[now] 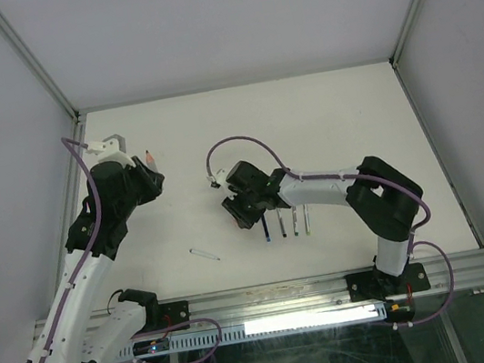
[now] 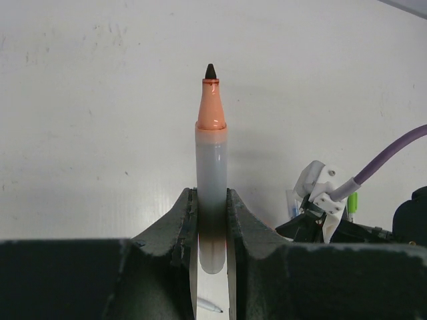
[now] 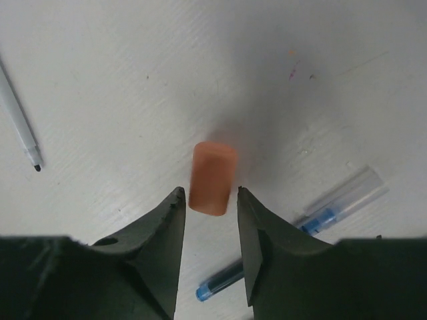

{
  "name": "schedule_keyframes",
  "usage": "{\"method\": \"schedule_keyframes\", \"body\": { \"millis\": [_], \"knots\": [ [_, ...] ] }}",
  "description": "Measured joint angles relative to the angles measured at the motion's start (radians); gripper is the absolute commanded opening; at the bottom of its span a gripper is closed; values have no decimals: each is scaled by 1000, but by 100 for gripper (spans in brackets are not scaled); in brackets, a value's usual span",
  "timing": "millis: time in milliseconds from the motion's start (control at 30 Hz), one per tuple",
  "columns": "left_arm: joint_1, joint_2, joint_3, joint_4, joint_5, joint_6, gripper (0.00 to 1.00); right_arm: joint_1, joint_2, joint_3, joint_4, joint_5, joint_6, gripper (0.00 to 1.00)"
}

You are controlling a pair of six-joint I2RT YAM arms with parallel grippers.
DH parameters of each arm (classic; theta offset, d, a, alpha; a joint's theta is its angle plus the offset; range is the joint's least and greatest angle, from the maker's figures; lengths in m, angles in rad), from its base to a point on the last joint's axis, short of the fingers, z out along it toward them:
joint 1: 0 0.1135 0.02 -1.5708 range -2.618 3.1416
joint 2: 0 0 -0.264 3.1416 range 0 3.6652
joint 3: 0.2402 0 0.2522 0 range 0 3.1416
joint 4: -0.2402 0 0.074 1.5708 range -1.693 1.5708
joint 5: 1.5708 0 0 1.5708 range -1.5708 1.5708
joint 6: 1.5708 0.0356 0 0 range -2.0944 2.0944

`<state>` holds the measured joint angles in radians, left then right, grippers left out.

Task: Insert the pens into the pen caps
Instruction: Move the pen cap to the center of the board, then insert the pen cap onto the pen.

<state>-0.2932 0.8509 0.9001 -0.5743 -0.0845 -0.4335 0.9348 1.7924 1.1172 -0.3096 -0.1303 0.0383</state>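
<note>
Pens were my concern: the thick clear pen (image 2: 211,153) with the orange tip sat clamped in the left gripper (image 2: 211,197). Its barrel was squeezed between both fingers and its dark nib pointed away from the wrist, over the white table (image 2: 80,120). Off to the right (well apart from it on the overhead view) the right gripper (image 3: 210,192) hung low over the table with the orange cap (image 3: 213,175) between its fingertips. Those jaws stood narrowly apart, with a sliver of white showing at the cap's left side, so I read them as loose around it rather than pinching. The cap looked blurred, and I could not tell whether it rested on the table. Just beside that gripper a row of slim pens (image 1: 281,221) lay side by side. A lone slim pen (image 1: 205,255) lay between the two arms, nearer the bases. A clear pen with blue inside (image 3: 319,219) lay by the right gripper's finger.
</note>
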Motion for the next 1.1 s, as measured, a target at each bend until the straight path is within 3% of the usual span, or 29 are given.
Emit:
{"method": "schedule_keyframes", "body": {
  "millis": [167, 433, 800, 1100],
  "knots": [
    [0, 3, -1, 2, 9, 0, 0, 13, 0, 1, -74, 38, 68, 52],
    [0, 3, -14, 16, 15, -1, 0, 12, 48, 109, -165, 41, 103, 54],
    [0, -8, -32, 21, 15, -1, 0, 14, 107, 169, -219, 24, 65, 53],
    [0, -24, -47, 21, 15, -1, 0, 58, 157, 235, -275, 38, -21, 44]
  ]
}}
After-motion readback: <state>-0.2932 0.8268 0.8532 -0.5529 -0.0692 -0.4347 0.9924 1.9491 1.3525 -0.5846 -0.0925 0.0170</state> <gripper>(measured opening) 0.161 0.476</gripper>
